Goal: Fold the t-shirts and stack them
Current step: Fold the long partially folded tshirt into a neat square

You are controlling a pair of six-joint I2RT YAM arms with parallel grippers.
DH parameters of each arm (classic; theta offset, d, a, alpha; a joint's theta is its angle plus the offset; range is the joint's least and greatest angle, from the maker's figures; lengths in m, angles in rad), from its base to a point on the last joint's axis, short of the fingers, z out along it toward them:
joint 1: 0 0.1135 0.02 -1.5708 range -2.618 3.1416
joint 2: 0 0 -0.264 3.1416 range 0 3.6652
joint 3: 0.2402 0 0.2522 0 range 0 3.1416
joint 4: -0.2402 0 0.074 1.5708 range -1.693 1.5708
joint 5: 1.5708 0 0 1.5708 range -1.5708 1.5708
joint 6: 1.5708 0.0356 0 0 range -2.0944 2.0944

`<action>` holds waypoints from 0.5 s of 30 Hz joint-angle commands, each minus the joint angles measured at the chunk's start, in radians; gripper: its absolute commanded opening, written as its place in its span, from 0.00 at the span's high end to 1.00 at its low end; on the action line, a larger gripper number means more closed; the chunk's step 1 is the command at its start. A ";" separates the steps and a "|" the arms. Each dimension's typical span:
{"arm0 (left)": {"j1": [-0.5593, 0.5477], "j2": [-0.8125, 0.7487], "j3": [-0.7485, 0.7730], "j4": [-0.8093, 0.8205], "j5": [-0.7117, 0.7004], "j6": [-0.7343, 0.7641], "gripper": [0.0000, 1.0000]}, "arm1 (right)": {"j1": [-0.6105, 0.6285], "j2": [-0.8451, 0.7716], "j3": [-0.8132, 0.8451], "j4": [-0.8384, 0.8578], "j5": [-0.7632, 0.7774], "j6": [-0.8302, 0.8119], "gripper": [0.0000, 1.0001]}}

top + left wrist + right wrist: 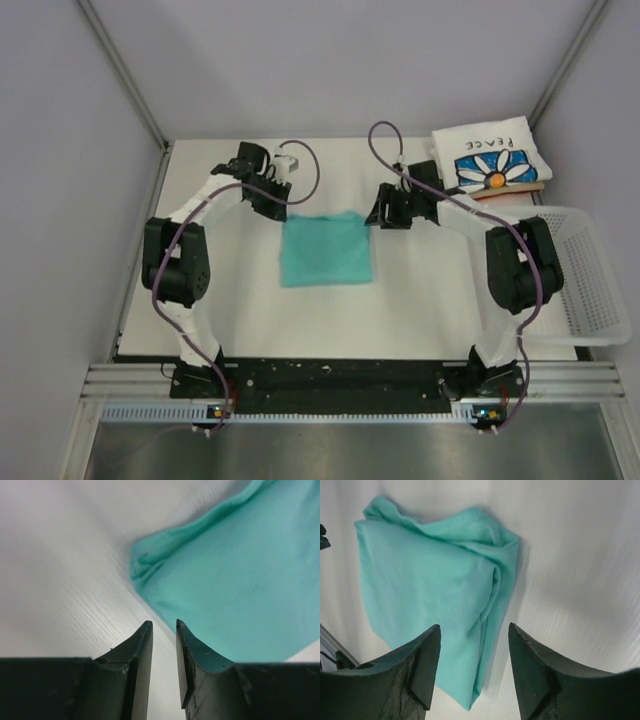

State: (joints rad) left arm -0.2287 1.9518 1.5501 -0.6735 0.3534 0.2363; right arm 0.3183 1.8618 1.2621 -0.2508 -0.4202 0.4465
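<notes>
Teal-green cloth first: the plain t-shirt (326, 248) lies folded into a nearly square pad at the middle of the white table (430, 310). It is a touch wider across than deep, so what long axis it has runs left to right, with its edges about square to the table. The right wrist view shows loose layered folds bunched along one side and a stitched hem at the far edge.

Both claws sit at its far corners. The left gripper (162, 625) hangs just off the far-left corner. Its fingers are only a narrow slot apart with nothing between them, and the shirt's corner lies ahead and to one side, clear of the tips. The right gripper (474, 627) is over the far-right corner with its jaws spread wide and empty; the folded edge of the teal cloth shows below the gap. Neither claw touches the fabric.

Further out, the white shirt (492, 155) with the blue daisy print lies folded in the far right corner of the table, well apart from the teal one, with the word "PEACE" along its far-left side. A white mesh basket (592, 290) sits at the table's right edge, beside the right arm.
</notes>
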 commanded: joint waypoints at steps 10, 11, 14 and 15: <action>-0.024 -0.081 -0.226 0.061 0.075 -0.026 0.69 | 0.027 0.098 -0.153 0.245 -0.242 0.122 0.38; -0.023 -0.062 -0.219 0.063 0.062 -0.025 0.69 | 0.027 0.123 -0.144 0.286 -0.273 0.141 0.39; -0.020 -0.021 -0.200 0.069 0.032 -0.026 0.69 | 0.027 0.169 -0.147 0.364 -0.316 0.201 0.60; -0.018 -0.010 -0.196 0.069 0.027 -0.022 0.69 | 0.027 0.174 -0.148 0.378 -0.331 0.213 0.70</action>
State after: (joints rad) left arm -0.2558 1.9076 1.3155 -0.6315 0.4004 0.2260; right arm 0.3363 1.9717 1.1027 0.0086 -0.6804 0.5797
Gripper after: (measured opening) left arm 0.307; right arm 0.462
